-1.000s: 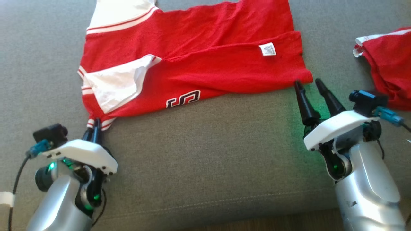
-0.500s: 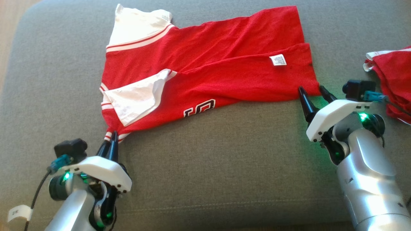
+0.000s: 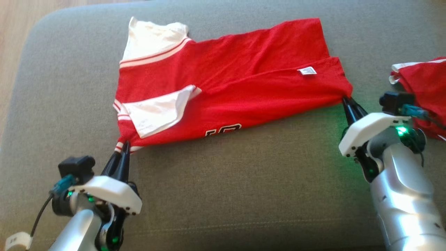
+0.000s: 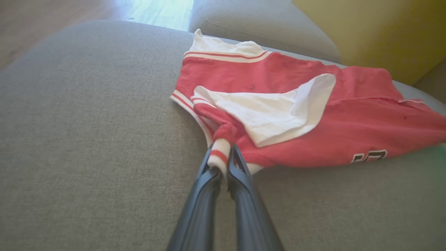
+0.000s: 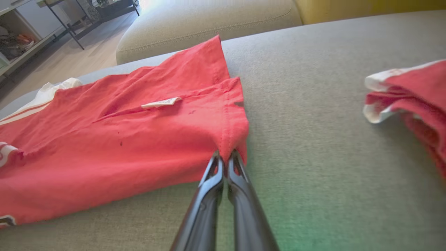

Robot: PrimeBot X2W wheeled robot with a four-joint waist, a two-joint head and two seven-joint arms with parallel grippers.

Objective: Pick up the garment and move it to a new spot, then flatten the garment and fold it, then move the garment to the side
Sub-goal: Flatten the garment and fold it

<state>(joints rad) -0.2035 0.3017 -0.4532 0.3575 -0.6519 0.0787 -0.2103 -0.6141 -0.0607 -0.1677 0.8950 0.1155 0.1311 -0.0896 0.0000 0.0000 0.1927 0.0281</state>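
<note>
Garment [image 3: 244, 83] likely handling limp, light | left claw [image 3: 125, 145] clamping striped cuff [image 4: 219, 155], lower left | right claw [image 3: 345, 100] clamping hem corner [image 5: 233, 139], right edge

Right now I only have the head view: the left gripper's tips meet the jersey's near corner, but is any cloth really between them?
Observer: Yes. In the left wrist view the left gripper is shut on the garment, with a white-and-red striped band pinched between its tips.
Operator: And the right one?
Observer: The right wrist view shows the right gripper shut on the red hem corner, which puckers into a fold there.
Operator: What lies past the sofa cushion?
Observer: A second grey cushion sits just beyond it.
</note>
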